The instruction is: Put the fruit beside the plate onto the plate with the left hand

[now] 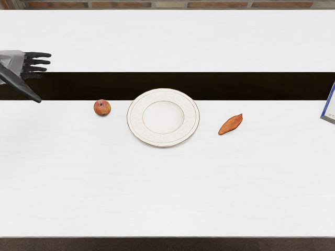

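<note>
Apple (102, 107): one, on the table (157, 188) right of and below the left hand (23, 64), whose fingers are spread, holding nothing. One plate (134, 117) farther right; one orange root (231, 124) beyond.

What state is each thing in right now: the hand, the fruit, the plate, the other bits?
Plate: flat on the table, nothing on it.
Apple: on the table left of the plate, untouched.
Orange tapered item: on the table right of the plate, apart from it.
Left hand: open, fingers spread, holding nothing, far left.
Blue-edged object: cut off at right edge, state unclear.
</note>
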`<state>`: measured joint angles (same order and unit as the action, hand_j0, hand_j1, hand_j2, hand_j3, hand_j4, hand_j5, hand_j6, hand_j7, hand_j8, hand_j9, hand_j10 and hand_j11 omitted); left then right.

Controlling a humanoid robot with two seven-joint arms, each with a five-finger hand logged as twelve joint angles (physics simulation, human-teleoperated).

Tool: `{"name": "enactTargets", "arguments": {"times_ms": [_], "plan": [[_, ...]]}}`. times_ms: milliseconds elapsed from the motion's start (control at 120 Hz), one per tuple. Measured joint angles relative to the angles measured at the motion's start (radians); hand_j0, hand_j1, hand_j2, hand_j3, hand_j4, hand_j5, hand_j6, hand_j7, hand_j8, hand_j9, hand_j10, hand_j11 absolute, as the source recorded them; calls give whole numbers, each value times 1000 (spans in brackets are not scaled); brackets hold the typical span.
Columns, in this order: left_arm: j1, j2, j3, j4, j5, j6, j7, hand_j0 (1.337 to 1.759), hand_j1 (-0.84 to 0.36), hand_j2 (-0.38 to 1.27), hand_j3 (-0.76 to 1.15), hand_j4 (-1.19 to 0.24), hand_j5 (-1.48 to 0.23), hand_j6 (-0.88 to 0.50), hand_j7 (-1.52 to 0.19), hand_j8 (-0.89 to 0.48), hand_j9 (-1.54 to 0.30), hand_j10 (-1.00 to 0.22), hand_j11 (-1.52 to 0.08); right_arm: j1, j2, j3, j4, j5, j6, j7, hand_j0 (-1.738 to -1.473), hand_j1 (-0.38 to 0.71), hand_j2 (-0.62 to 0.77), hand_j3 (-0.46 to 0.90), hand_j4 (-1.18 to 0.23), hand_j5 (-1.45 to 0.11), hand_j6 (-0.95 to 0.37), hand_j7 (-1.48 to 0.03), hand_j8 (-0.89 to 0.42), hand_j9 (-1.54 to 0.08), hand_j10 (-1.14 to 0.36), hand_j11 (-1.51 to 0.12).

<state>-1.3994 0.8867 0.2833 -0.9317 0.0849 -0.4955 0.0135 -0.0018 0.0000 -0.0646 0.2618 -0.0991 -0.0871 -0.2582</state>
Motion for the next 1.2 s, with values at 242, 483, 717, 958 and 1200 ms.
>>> {"name": "enactTargets", "arguments": {"times_ms": [242,483,717,958,1200], "plan": [[14,3,0,9,7,5,20,1658,329,4,0,-19,-23,-20,-23,-19,-23,-19,-23,-20,0,0,3,1,0,0,-1658,-349,0,0,0,0,0,0,0,0,0,0],[55,-1,39,-132,74,369,-33,1658,300,9,0,-43,-54,-44,-54,-43,-54,-43,-54,-22,0,0,3,1,0,1,-1658,-349,0,0,0,0,0,0,0,0,0,0],[67,-129,162,-337,78,913,-149,1658,273,14,0,-65,-84,-66,-84,-66,-84,-65,-84,-23,0,0,3,1,0,1,-1658,-349,0,0,0,0,0,0,0,0,0,0],[-87,-370,429,-378,-58,1075,-136,1658,263,16,0,-72,-95,-73,-94,-73,-94,-73,-94,-23,0,0,3,1,0,1,-1658,-349,0,0,0,0,0,0,0,0,0,0],[-170,-491,633,-361,-191,1103,-53,1658,248,18,0,-85,-110,-85,-110,-85,-110,-85,-110,-23,0,0,3,1,0,1,-1658,-349,0,0,0,0,0,0,0,0,0,0]]}}
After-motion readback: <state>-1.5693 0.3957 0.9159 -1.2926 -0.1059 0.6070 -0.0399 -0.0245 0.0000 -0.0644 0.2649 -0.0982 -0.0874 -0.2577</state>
